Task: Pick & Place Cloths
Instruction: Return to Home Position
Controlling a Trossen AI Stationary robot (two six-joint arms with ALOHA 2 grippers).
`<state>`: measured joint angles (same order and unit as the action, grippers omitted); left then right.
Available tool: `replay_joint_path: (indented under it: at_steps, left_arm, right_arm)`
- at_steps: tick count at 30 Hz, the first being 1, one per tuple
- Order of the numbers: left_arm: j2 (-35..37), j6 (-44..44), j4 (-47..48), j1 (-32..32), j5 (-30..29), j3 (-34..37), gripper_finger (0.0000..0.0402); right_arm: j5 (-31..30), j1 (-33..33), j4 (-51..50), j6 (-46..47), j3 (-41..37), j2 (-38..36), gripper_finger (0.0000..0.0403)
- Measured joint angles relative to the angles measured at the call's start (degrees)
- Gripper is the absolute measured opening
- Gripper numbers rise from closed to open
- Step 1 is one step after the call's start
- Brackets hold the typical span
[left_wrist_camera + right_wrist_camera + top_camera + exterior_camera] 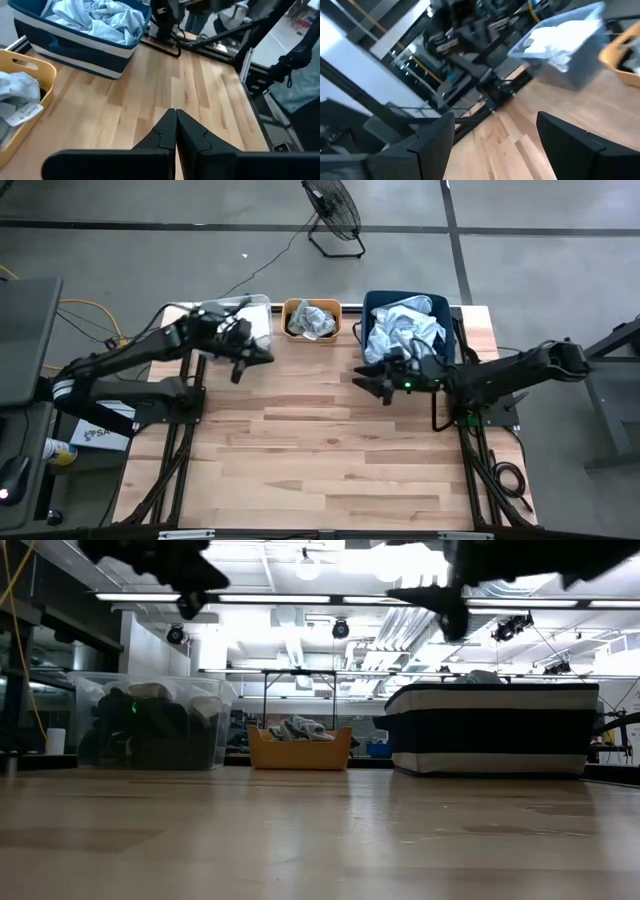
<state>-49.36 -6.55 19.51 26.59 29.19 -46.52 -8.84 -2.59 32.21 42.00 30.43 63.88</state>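
Observation:
Pale blue cloths [403, 328] fill the navy bin [452, 332] and also show in the left wrist view [102, 19]. A blue-grey cloth [311, 320] lies in the orange bin [290, 307]. Dark cloths [150, 725] sit in the clear bin [90, 690], and a white cloth [555, 42] lies on top of them. My left gripper [255, 362] hangs shut above the table in front of the clear bin, holding nothing [175, 111]. My right gripper [368, 383] is open and empty above the table, by the navy bin's near left corner [495, 117].
The three bins stand in a row along the table's far edge. Bare wooden tabletop [330, 450] stretches from the grippers to the near edge. A floor fan [335, 215] stands beyond the table, and equipment and cables sit off the table's left side.

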Motion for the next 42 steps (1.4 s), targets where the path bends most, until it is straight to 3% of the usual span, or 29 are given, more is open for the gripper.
replay_joint_path:
  at_steps: [11,16,23,31,34,37,42]
  left_arm:
    - [16.06,-3.92,0.93,0.00,-3.07,6.62,0.0000]
    - [18.44,-9.91,1.55,0.00,-4.78,6.64,0.0000]
    - [18.82,-10.73,1.61,0.00,-4.90,6.64,0.0000]
    - [19.02,-11.81,2.99,0.00,-4.18,6.64,0.0000]
    - [19.62,-7.90,5.11,0.00,-0.20,6.82,0.0000]
    - [20.84,-6.71,3.85,-0.02,3.51,8.98,0.0000]
    - [25.01,-6.64,2.29,0.00,3.59,14.53,0.0000]
  right_arm:
    - [-6.26,-0.04,0.60,-0.15,-17.69,-23.45,0.0274]
    - [-5.83,-0.04,-0.34,-1.20,-23.11,-32.81,0.0274]
    - [-5.80,-0.04,-2.48,-1.07,-29.88,-42.91,0.0274]
    - [-5.10,-0.04,-13.62,-1.51,-29.92,-50.12,0.0274]
    - [-3.94,-0.04,-17.85,-1.74,-29.92,-52.83,0.0274]
    - [-2.15,-0.04,-22.39,-1.76,-29.92,-55.93,0.0274]
    - [-0.69,-0.03,-29.80,-1.91,-29.94,-62.85,0.0274]
